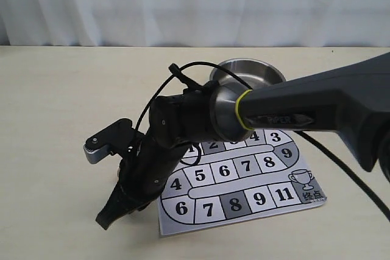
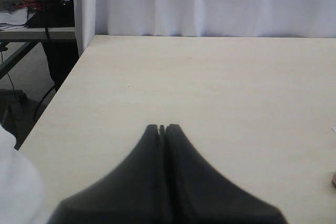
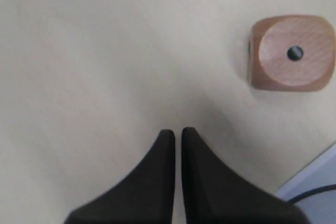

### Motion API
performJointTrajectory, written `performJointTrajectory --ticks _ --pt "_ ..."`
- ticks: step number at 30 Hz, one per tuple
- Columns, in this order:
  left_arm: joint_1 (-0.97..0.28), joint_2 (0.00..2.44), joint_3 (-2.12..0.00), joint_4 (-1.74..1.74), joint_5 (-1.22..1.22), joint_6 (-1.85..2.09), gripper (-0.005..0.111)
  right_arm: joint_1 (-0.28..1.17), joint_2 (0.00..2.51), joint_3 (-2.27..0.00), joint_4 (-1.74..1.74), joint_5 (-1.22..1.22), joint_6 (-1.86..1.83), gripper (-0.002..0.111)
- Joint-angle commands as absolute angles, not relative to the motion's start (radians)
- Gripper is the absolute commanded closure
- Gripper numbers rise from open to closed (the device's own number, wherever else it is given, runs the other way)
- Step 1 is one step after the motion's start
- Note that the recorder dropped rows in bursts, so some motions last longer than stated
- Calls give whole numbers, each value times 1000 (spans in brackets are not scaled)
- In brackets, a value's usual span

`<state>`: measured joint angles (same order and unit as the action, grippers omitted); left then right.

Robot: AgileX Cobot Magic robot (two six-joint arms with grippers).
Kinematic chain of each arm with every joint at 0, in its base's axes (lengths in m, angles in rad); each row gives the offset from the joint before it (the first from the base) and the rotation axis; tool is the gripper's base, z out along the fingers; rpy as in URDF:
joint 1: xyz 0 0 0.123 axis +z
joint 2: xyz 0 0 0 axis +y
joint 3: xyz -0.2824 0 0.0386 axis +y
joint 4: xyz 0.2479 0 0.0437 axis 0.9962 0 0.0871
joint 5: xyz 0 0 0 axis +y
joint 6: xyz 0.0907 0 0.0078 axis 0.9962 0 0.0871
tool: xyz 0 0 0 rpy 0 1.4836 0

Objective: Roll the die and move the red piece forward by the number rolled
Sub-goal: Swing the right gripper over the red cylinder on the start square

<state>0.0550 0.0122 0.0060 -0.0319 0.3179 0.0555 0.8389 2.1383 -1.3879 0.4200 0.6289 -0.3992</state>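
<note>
1. Readable text: "PIPER" is printed on the right arm (image 1: pixel 286 117). The game board (image 1: pixel 210 211) has a trophy icon with "终点" (image 1: pixel 313 196) under it at its right end.
2. Board numbers I can read: a top run of circled 1, grey 2, then 4, 3 and 9. The middle row is 4 5 6 7 8, and the bottom row is 6 7 8 (grey) 9 11.
3. The right arm crosses the board's top row. The square between 2 and 4 is mostly covered and I can't read it.
4. The die (image 3: pixel 292 53) sits on the table (image 1: pixel 61 101), off the board and just beside its corner (image 3: pixel 317 182). The face towards the wrist camera shows one pip. I can't pick the die out in the exterior view.
5. The right gripper (image 3: pixel 174 131) is low over bare table off the board's left corner, near the die and not touching it. Its fingers are drawn together to a thin slit with nothing between them.
6. The left gripper (image 2: pixel 161 128) has its fingertips pressed together and holds nothing. It hangs over plain table, and the board isn't in its view.
7. The steel bowl (image 1: pixel 263 69) is behind the board's far edge. Its front rim is cut off by the arm.
8. A small blurred object is clipped by the frame edge in the left wrist view. I can't identify it.
</note>
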Motion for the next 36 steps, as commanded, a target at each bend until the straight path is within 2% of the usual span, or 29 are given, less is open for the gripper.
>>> performJointTrajectory --ticks 1,36 --pt "47 12 0 -31 306 56 107 840 2139 -1395 367 624 -367 104" --pt "47 12 0 -31 306 56 107 838 2147 -1395 294 577 -263 104"
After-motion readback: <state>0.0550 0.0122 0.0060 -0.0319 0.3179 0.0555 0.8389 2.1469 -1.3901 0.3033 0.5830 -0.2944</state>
